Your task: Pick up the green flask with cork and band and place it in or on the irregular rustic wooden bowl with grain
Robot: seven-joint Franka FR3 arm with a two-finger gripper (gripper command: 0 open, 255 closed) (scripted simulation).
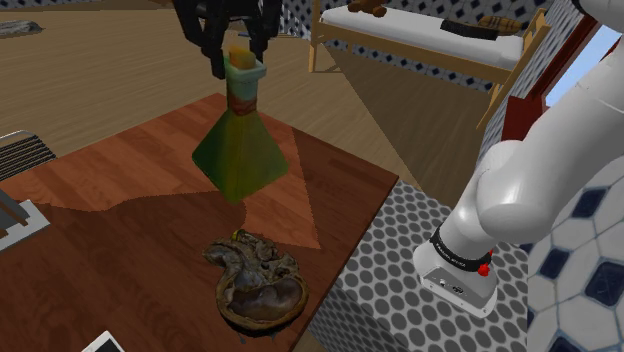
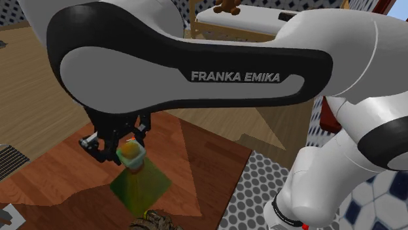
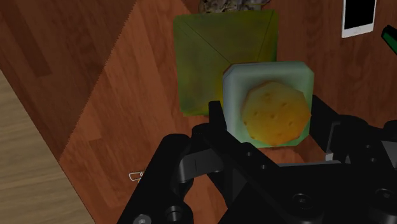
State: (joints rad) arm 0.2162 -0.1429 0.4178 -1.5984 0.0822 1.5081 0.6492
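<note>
You had claw [image 1: 240, 62] clamped on top of green flask [image 1: 240, 150], beside cork, likely so body hung straight. Flask was upright over bench [image 1: 110, 230], near wooden bowl [image 1: 262, 290], not yet inside.

Reddish wood desk [image 1: 120, 230] is standing on a light plank floor [image 1: 90, 70], w/ a patch of light falling across its top. White phone [image 3: 358, 18] is lying flat on the desk. A green-black item [image 3: 389, 35] is sitting near it, too cut off to ID. Grey ribbed obj [image 1: 20, 155] is showing at shoulder view's left edge. Bkgd: wood-frame bed [image 1: 420, 30] w/ white mattress is carrying a brown teddy [image 2: 225, 8].
</note>
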